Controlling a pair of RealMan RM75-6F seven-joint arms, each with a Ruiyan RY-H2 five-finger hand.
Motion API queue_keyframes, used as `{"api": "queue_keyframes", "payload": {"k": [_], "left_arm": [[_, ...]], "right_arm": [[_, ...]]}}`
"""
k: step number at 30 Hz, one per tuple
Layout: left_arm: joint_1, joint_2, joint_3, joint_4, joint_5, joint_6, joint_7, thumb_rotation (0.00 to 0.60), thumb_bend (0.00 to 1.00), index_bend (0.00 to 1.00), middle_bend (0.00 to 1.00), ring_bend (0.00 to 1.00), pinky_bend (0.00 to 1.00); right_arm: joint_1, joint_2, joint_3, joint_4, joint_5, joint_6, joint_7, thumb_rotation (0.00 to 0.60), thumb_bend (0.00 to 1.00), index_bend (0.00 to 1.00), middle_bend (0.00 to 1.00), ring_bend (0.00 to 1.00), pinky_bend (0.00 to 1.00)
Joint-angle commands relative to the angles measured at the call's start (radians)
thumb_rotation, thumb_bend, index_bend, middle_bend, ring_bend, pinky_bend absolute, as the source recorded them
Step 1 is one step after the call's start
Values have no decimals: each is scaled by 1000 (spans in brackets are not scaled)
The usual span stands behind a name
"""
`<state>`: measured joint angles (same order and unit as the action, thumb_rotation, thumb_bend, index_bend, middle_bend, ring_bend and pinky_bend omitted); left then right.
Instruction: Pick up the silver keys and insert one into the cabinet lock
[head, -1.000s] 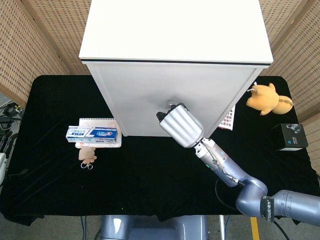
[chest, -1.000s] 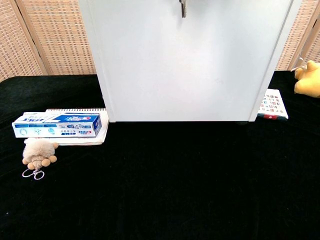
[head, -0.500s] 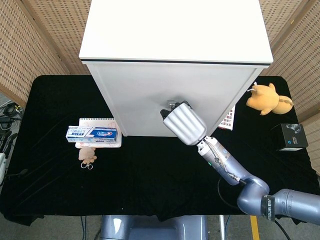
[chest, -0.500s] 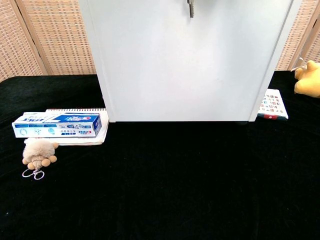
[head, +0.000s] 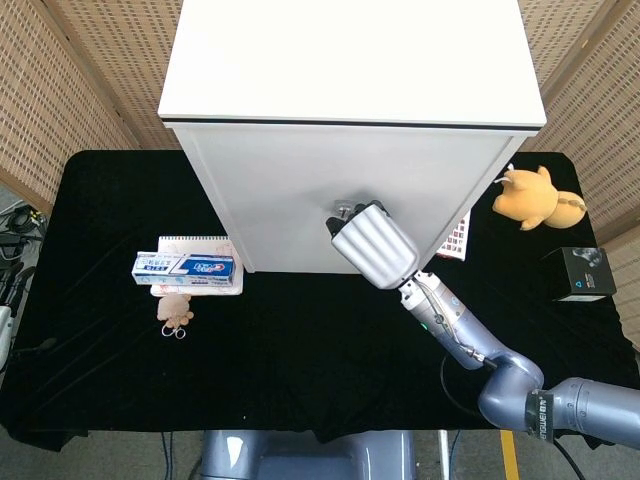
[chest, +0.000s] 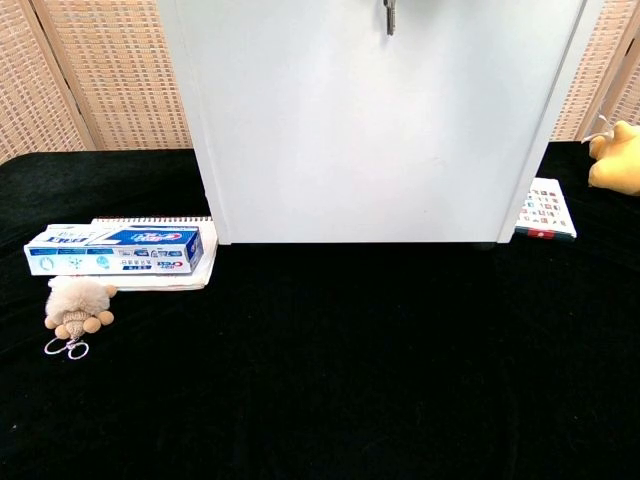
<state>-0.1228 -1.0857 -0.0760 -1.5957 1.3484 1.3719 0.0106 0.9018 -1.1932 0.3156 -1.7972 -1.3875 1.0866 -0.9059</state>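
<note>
The white cabinet (head: 350, 190) stands at the middle of the black table, its door (chest: 380, 120) facing me. My right hand (head: 374, 245) is raised in front of the door, back toward the head camera, fingers curled. It holds the silver keys (head: 346, 209) at its top edge, against the door's middle. The lock itself is hidden behind the hand. In the chest view only one hanging silver key (chest: 389, 16) shows at the top edge, in front of the door. My left hand is at the left edge of the head view.
A toothpaste box (head: 187, 266) lies on a spiral notebook (chest: 160, 272) at the left, with a small plush keyring toy (chest: 78, 306) in front. A card booklet (chest: 545, 208), a yellow plush (head: 531, 196) and a black box (head: 578, 273) sit at the right.
My right hand has shifted a little to the right along the door with the keys. In the chest view the hanging key has moved right.
</note>
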Motion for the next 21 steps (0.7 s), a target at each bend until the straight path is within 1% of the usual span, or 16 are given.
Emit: {"api": "queue_keyframes", "payload": {"k": [1,16,21], "left_arm": [[0,0,0,0,0,0,1,600,0,0,0,0,0],[1,0,2,-4,4,5,5,600,0,0,0,0,0],[2,1,2,-6,5,7,5,600,0,0,0,0,0]], "right_arm": [[-1,2,-2,0,-1,3,3,600,668,716,925,837,1000],[-10,24,-17,-1,-9,19,25,600,665,711,925,836,1000],[-11,27,-20,-3,-9,23,25,600,635,666,925,836,1000]]}}
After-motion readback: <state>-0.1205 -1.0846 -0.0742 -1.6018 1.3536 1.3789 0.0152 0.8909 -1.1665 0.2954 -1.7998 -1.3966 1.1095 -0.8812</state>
